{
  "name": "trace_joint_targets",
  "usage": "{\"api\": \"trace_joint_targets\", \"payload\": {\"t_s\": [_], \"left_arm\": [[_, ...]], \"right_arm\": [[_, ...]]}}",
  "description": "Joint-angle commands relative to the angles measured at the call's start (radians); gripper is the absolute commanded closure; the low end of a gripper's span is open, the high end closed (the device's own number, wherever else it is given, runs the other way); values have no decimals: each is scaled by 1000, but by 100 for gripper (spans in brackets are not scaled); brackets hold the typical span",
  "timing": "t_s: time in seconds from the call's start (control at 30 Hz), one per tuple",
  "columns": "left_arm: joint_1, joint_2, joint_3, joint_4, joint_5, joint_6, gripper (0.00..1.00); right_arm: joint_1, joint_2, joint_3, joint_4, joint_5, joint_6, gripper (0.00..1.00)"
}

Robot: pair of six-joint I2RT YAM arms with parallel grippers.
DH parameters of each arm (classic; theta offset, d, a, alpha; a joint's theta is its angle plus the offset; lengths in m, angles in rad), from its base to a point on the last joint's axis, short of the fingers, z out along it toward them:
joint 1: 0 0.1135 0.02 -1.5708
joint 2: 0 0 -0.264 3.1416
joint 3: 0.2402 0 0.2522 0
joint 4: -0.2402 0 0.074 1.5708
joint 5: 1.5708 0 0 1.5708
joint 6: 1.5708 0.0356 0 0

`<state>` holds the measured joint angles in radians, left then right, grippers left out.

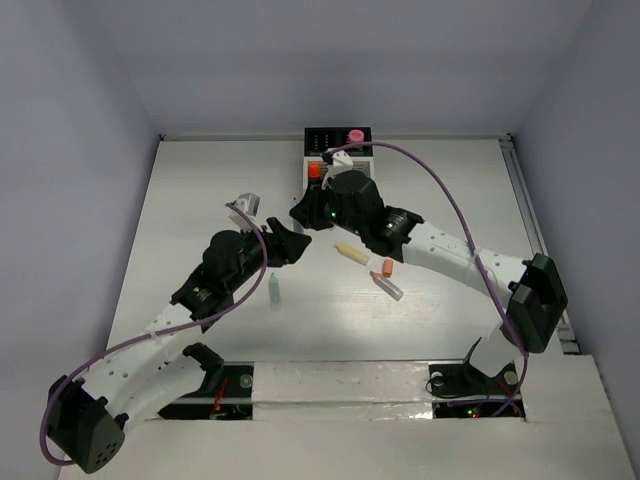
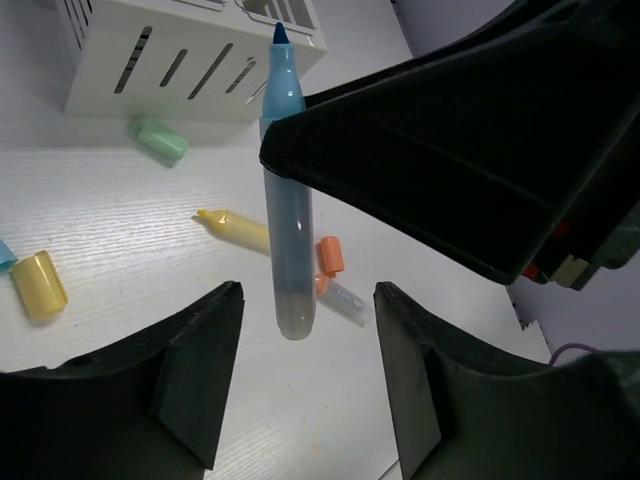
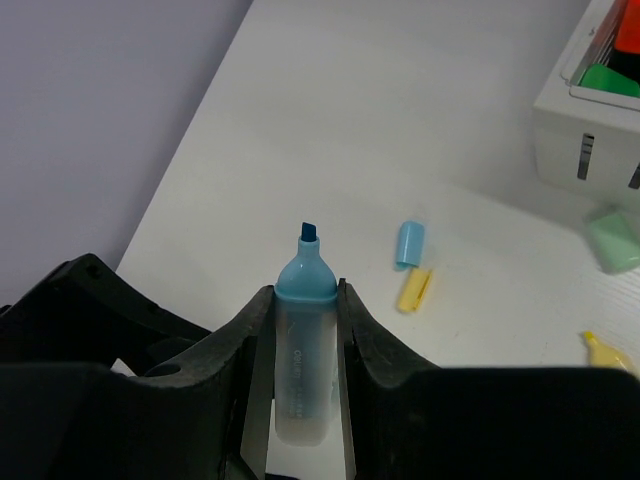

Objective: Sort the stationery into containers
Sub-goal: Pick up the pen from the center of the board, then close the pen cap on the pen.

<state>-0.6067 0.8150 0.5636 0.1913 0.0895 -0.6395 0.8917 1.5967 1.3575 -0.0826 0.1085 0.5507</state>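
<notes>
My right gripper (image 3: 304, 290) is shut on an uncapped blue highlighter (image 3: 300, 370), tip pointing away from the jaws. In the left wrist view the highlighter (image 2: 285, 230) hangs from the right gripper (image 2: 450, 150) above the table. Its rear end sits just above the gap of my open, empty left gripper (image 2: 310, 300), apart from both fingers. In the top view both grippers (image 1: 300, 215) (image 1: 290, 240) meet in front of the organizer (image 1: 335, 150). A yellow highlighter (image 1: 350, 253), an orange one (image 1: 386, 280) and a green one (image 1: 274, 289) lie on the table.
The white slatted compartment (image 3: 580, 130) holds a green item (image 3: 610, 80) and a red one (image 3: 628, 30). A green cap (image 2: 160, 140) lies beside it. A blue cap (image 3: 408, 243) and a yellow cap (image 3: 413, 289) lie together to the left. A pink item (image 1: 354, 134) stands in a black compartment.
</notes>
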Motion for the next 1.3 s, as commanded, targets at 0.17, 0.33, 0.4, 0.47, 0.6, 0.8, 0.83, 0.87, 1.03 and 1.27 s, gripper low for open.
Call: {"api": "trace_joint_targets", "payload": {"t_s": [0.17, 0.33, 0.4, 0.47, 0.6, 0.8, 0.83, 0.87, 1.03, 1.27], "left_arm": [[2, 33, 4, 108, -20, 9, 56], [2, 50, -11, 115, -45, 8, 70], [2, 52, -11, 117, -51, 11, 81], [2, 49, -10, 106, -57, 11, 92], [2, 35, -10, 82, -68, 12, 100], [2, -65, 28, -47, -59, 63, 100], [2, -77, 48, -73, -63, 70, 100], [2, -103, 58, -120, -66, 77, 100], [12, -145, 151, -251, -68, 150, 100], [128, -204, 242, -190, 170, 230, 100]], "right_arm": [[10, -14, -14, 63, -52, 28, 91], [19, -15, -24, 72, -81, 35, 91], [19, -15, -28, 70, -81, 37, 91], [19, -20, -34, 72, -78, 38, 91], [19, -30, -35, 72, -92, 38, 90], [6, -78, -8, 26, -134, -14, 46], [-10, -110, -9, 21, -170, -21, 37], [-19, -127, -11, 20, -190, -31, 36], [-54, -201, -21, -11, -303, -130, 33], [-54, -104, 20, -111, -323, -209, 51]]}}
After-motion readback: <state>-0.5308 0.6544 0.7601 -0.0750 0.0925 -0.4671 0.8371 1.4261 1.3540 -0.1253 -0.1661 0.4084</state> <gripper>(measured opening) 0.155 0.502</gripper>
